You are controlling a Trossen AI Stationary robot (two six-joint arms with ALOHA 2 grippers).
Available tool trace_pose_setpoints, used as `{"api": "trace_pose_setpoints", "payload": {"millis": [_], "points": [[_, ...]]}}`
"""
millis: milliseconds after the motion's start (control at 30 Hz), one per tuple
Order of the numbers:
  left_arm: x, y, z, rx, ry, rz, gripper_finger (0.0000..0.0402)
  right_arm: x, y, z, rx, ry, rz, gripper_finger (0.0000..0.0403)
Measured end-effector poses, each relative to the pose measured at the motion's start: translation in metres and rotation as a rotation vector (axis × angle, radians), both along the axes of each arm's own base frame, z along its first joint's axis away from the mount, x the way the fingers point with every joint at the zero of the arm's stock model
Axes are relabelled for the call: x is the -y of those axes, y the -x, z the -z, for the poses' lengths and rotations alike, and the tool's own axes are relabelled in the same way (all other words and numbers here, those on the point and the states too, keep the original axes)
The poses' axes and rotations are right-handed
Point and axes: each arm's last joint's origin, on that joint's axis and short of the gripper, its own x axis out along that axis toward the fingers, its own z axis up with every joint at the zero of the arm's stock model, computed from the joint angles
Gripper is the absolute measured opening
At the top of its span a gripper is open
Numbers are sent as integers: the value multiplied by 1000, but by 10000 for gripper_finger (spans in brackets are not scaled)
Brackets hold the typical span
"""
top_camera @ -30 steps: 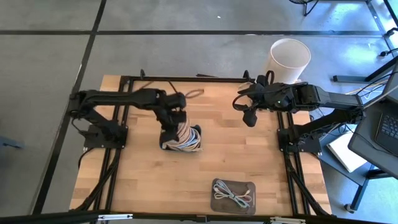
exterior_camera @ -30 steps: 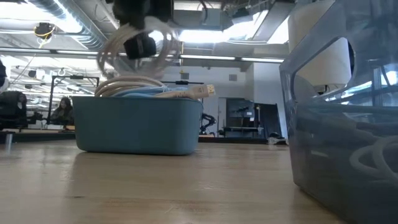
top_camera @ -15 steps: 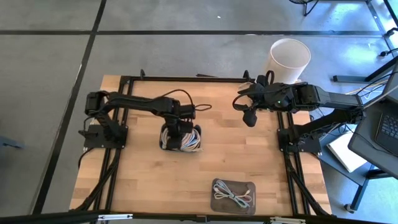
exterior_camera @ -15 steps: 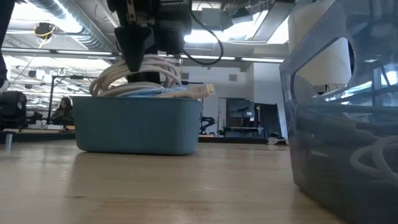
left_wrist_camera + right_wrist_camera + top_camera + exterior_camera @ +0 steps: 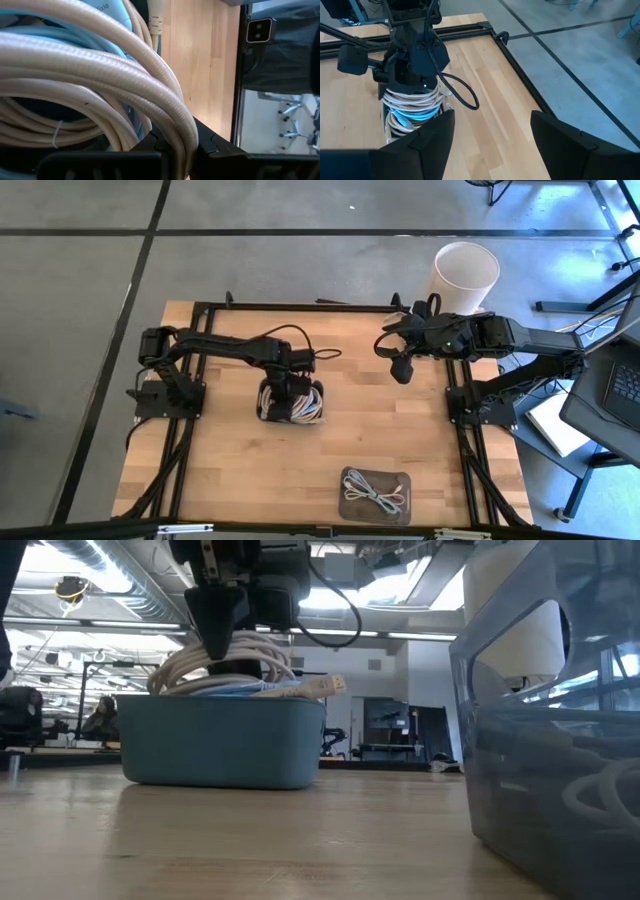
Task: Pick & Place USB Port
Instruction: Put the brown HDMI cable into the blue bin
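Observation:
A blue bin [image 5: 220, 745] stands left of the table's middle, heaped with coiled USB cables [image 5: 292, 402]. My left gripper [image 5: 287, 380] reaches down onto the heap and is shut on a cream cable coil [image 5: 225, 665]. A cream USB plug [image 5: 333, 685] sticks out over the bin's rim. My right gripper [image 5: 400, 367] hangs open and holds nothing, high over the table's far right part, and looks toward the bin [image 5: 395, 125]. My left gripper pinches strands of the cream coil [image 5: 184, 131] between its two fingers [image 5: 150, 150]. It comes from above, slanting down toward the bin. The coil lies slack on the heap of cables in the bin, its loops spread around the fingers [image 5: 215, 630].
A clear tray [image 5: 350, 480] holding one coiled cable lies near the table's front edge, right of the middle; its wall fills the low view's right side [image 5: 550, 740]. A white bucket [image 5: 465, 272] stands on the floor beyond the far right corner. Bare wood lies between bin and tray.
My left gripper has come down toward the bin, still shut on the cream coil. The coil hung clear above the bin a second ago; it now rests on the heap of cables. In the last half second hardly anything has moved.

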Motion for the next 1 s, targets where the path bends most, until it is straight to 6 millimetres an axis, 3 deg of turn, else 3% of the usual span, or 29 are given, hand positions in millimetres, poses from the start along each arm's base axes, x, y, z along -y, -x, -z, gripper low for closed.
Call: {"api": "trace_pose_setpoints", "payload": {"millis": [300, 767, 1000], "points": [[-1, -1, 1, -6, -83, -22, 26, 0, 0, 0, 0, -5, -7, 265], [7, -1, 2, -19, -99, -10, 93, 0, 0, 0, 1, -10, -8, 265], [7, -1, 2, -31, -118, -24, 149, -1, 0, 0, 8, -47, -18, 265]]}}
